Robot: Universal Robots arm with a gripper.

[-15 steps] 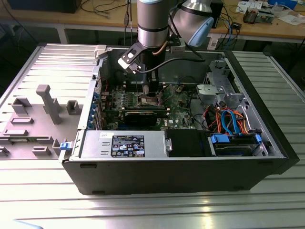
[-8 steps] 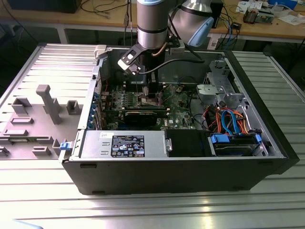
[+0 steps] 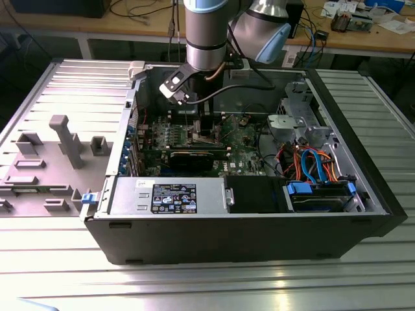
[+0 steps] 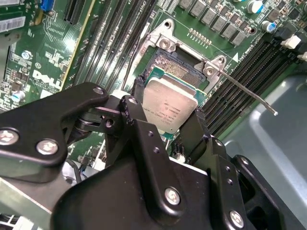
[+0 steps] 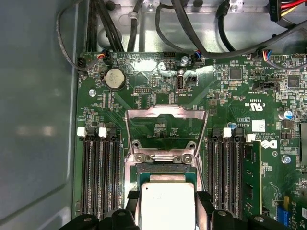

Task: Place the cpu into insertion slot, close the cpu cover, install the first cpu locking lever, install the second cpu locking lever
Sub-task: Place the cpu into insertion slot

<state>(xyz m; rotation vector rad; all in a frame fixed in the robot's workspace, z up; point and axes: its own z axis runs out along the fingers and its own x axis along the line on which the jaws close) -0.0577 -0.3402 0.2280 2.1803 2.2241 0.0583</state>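
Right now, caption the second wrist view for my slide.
Gripper holds the cpu over the uncovered slot, a lever jutting out beside it.

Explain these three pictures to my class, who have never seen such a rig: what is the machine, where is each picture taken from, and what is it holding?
The machine is a grey-and-blue jointed robot arm reaching down into an open black desktop computer case that lies on a ribbed metal table. The exterior view looks on from outside; both wrist views come from cameras riding on the arm, looking down at the green motherboard. The arm's black two-fingered gripper is shut on a small flat square chip with a silver-grey top, the cpu, holding it over the square insertion slot with its dark contact field. The thin silver cpu cover stands swung open.
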